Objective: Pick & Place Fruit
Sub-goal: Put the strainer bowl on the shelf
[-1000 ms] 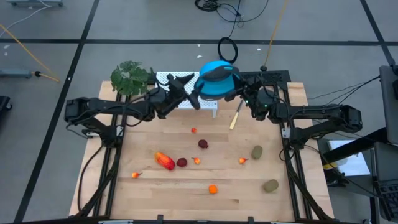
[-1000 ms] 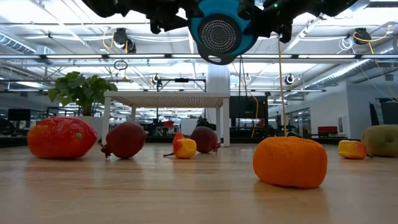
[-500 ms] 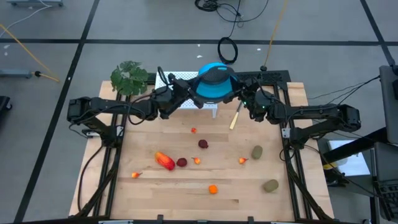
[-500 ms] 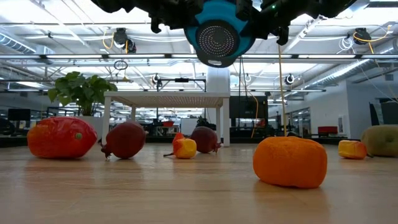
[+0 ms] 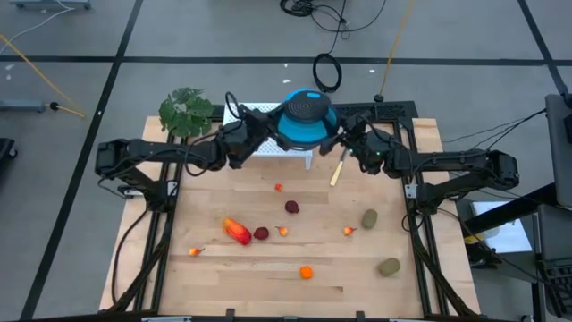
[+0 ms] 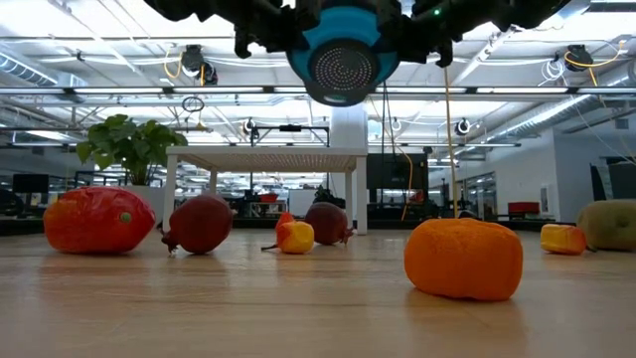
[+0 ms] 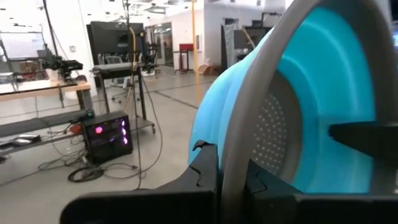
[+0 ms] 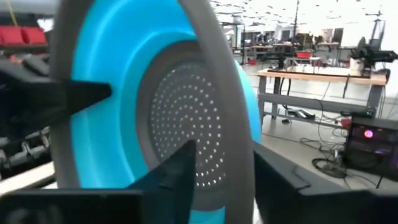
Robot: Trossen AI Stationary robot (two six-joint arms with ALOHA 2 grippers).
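The left arm holds a blue perforated colander with grey rim (image 5: 305, 118) in the air above the back of the wooden surface (image 5: 268, 277). Left gripper (image 5: 263, 126) fingers pinch its rim on one side, right gripper (image 5: 344, 133) fingers are opening around the opposite side. Fruit lies on the surface: long red-orange piece (image 5: 236, 231), dark red balls (image 5: 261, 233) (image 5: 291, 207), orange ball (image 5: 306, 271), olive-brown ovals (image 5: 369, 218) (image 5: 388, 266). A pale-handled knife (image 5: 339, 166) lies near the right gripper.

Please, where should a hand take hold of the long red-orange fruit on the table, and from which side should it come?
Grip the long red-orange fruit across its narrow middle, coming straight down from above. It lies flat and slanted on the table, so the fingers should close across its short width. A dark red ball sits close to one end, so the middle is probably safer.
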